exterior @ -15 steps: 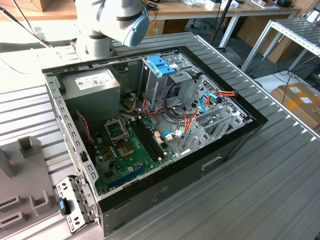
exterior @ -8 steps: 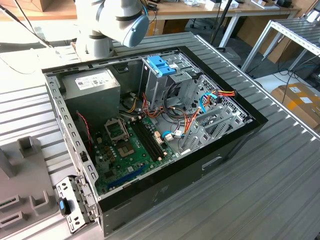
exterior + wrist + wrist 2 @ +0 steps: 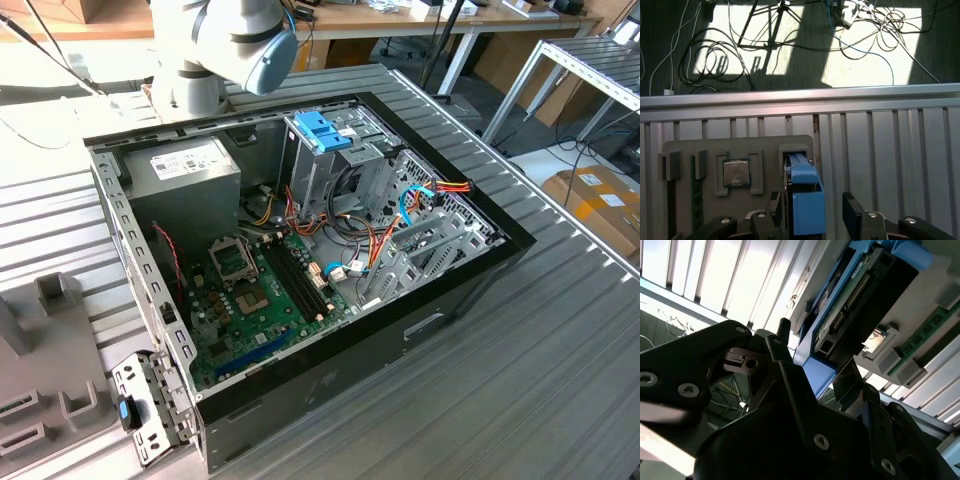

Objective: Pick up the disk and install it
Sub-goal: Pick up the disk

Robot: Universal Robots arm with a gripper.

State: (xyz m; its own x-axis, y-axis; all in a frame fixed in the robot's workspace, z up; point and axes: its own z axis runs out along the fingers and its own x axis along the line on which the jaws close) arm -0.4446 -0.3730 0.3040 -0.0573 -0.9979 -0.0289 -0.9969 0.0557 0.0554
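Ribbed table (image 3: 880,150) edge, gripper (image 3: 812,202) seemingly astride disk (image 3: 802,180)

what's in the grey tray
A square chip sits in one pocket of the tray and the disk stands in a slot. The disk covers that slot's bottom.

Print present, none legible

In the exterior view a white label (image 3: 185,160) sits on the power supply (image 3: 175,200) at upper left. Another pale sticker (image 3: 600,180) sits on a cardboard box (image 3: 590,215) at the right edge. The lettering on both is too small to read. In the second wrist view, no marking on the disk (image 3: 875,295) can be read.
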